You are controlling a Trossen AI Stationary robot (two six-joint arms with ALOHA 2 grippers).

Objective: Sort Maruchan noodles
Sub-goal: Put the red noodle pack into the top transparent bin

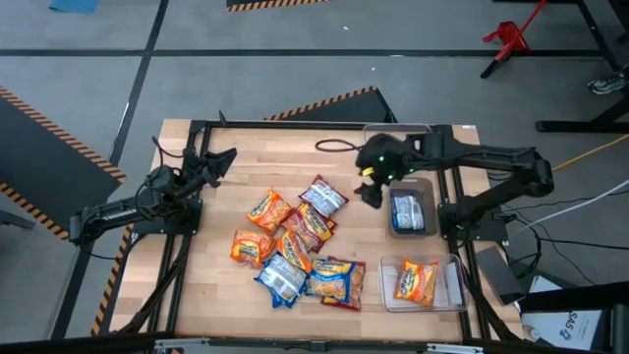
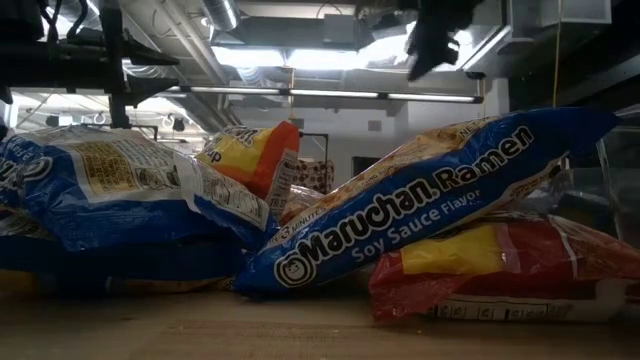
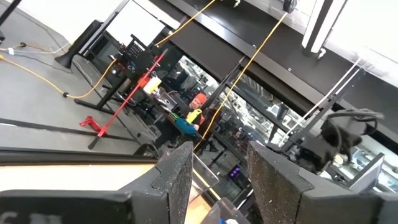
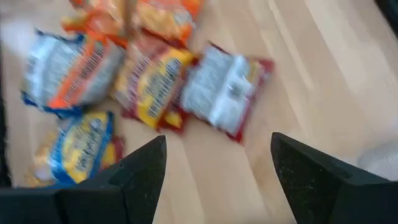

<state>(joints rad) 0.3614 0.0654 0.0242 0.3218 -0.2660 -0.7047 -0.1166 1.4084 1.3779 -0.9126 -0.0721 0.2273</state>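
Note:
Several Maruchan noodle packets [image 1: 295,248] in orange, blue-and-yellow and dark red lie in a loose heap on the middle of the wooden table, some overlapping. One blue packet [image 1: 406,212] lies in a clear bin [image 1: 425,187] at the right; one orange packet [image 1: 417,281] lies in a second clear bin [image 1: 450,295] nearer the front. My right gripper [image 1: 371,189] is open and empty, raised between the heap and the blue packet's bin; its wrist view looks down on a dark red packet [image 4: 227,93]. My left gripper [image 3: 217,180] is open, waiting over the table's left edge.
A third clear bin [image 1: 393,131] lies at the table's far edge. Bare wood shows left of the heap and along the near edge. In the low view the packets [image 2: 420,200] fill the foreground.

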